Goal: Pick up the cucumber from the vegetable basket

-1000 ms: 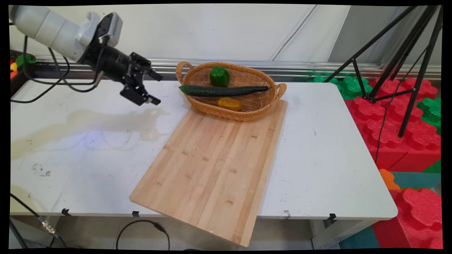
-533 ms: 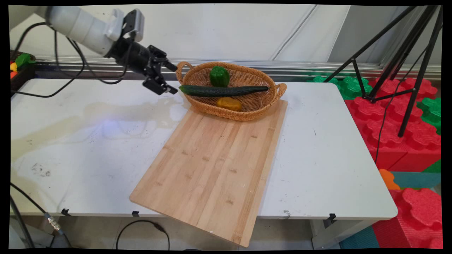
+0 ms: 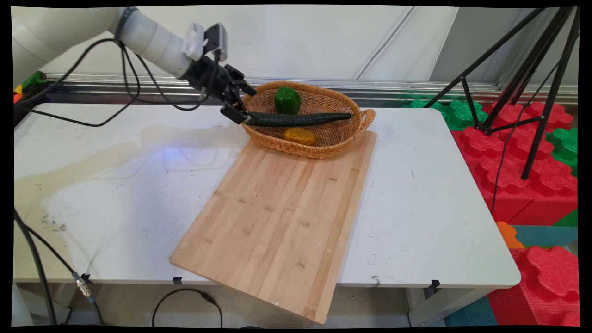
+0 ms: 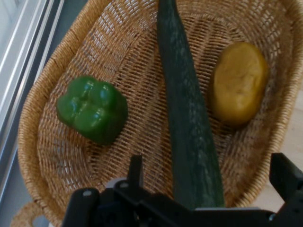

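Reaching: the gripper (image 3: 241,105) hangs at the left end of the wicker basket (image 3: 343,142), its jaws spread wide and holding nothing
Fingers: in the hand view they (image 4: 285,176) stand well apart, one either side of the cucumber's near end, and neither looks to be touching it
Cucumber (image 3: 300,119): long, dark green, lying lengthwise across the basket from one rim to the other, its left tip just at the gripper
Green bell pepper (image 3: 287,100): in the basket on the wall side of the cucumber, apart from it
Yellow-brown potato-like vegetable (image 3: 299,136): in the basket on the near side, close beside the cucumber
Basket placement: sits on the far end of the wooden cutting board (image 3: 277,217), which lies slantwise on the white table (image 3: 430,222) and overhangs its near edge
Handling judgement: the cucumber looks stiff, smooth and probably slippery, and moderately heavy for its length; held at the tip it would likely droop or twist, so a hold across its width nearer the middle seems steadier
Surroundings: black tripod (image 3: 532,69) and red and green foam blocks (image 3: 532,185) to the right
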